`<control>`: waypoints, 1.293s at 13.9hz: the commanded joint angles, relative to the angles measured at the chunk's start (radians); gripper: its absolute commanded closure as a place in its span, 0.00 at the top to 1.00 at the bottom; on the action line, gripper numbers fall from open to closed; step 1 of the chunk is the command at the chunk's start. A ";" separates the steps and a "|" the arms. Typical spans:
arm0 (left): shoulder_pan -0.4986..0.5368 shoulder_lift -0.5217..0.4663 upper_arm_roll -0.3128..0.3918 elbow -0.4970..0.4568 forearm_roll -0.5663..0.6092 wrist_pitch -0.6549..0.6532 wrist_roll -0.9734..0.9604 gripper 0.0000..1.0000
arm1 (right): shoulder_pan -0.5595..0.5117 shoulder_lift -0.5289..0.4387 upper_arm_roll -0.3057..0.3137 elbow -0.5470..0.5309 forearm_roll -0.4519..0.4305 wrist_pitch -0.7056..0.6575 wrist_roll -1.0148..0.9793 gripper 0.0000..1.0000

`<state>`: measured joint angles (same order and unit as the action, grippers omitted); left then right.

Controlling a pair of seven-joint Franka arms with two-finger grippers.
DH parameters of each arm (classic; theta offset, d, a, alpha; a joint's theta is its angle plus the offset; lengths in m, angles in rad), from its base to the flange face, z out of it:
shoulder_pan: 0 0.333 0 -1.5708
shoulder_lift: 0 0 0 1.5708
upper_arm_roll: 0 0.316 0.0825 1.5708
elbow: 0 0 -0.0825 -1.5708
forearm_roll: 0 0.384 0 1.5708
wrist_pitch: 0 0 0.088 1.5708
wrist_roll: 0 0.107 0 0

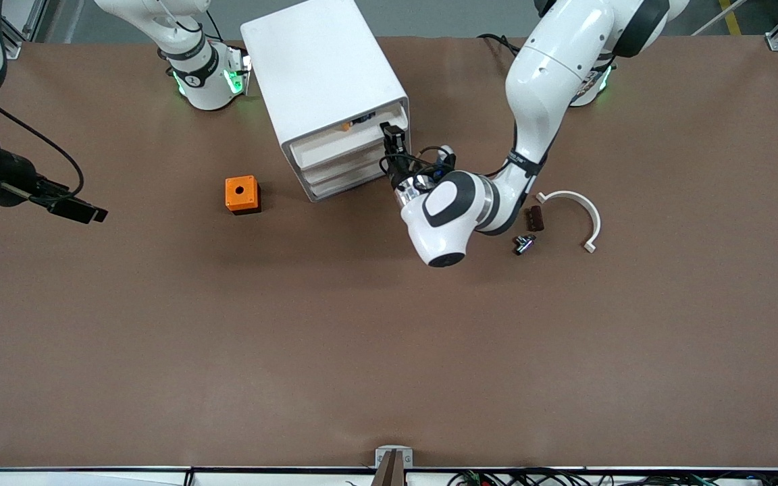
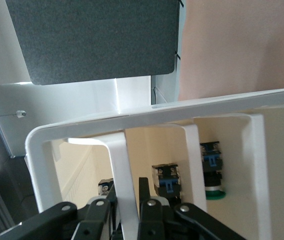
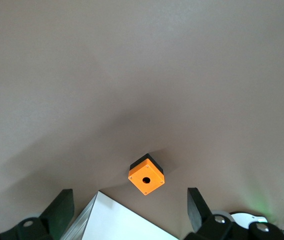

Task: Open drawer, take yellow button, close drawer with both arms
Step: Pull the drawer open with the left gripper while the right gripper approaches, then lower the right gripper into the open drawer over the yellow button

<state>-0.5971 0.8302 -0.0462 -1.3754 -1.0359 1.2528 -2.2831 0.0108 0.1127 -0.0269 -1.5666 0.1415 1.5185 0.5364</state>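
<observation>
Brown matting covers the table we work over. Our right gripper [image 3: 127, 210] moves high above it, fingers [image 3: 61, 210] spread wide, the orange cube with a round hole [image 1: 242, 194] below them. Our left gripper [image 2: 128, 207] is clenched on the white drawer [image 1: 345, 140] front (top drawer, slightly open). Just past its fingers [image 2: 144, 192] lies the tiny orange-capped button [image 1: 346, 125].

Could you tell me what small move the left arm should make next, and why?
Probably pull straight back: the left gripper is shut on the top drawer's front, which is only slightly out, with the button just showing inside. The right gripper is moving, open.
</observation>
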 commanded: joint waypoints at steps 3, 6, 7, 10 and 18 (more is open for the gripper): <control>0.054 0.010 0.009 0.013 -0.006 -0.010 -0.018 0.17 | 0.136 -0.012 -0.004 -0.004 -0.023 0.015 0.275 1.00; 0.092 0.015 0.014 0.013 -0.006 -0.007 -0.018 0.17 | 0.250 -0.008 -0.004 -0.004 -0.057 0.044 0.416 1.00; 0.103 0.015 0.014 0.016 -0.007 -0.004 -0.016 0.17 | 0.276 -0.002 -0.004 -0.006 -0.057 0.064 0.451 1.00; 0.137 0.015 0.014 0.016 -0.007 -0.004 -0.010 0.18 | 0.369 0.014 -0.004 -0.006 -0.060 0.126 0.610 1.00; 0.189 0.013 0.031 0.019 -0.007 0.002 -0.007 0.18 | 0.653 0.076 -0.004 -0.024 -0.108 0.230 0.956 1.00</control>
<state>-0.4180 0.8318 -0.0346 -1.3698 -1.0418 1.2562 -2.2859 0.5912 0.1726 -0.0212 -1.5824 0.0613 1.7079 1.4035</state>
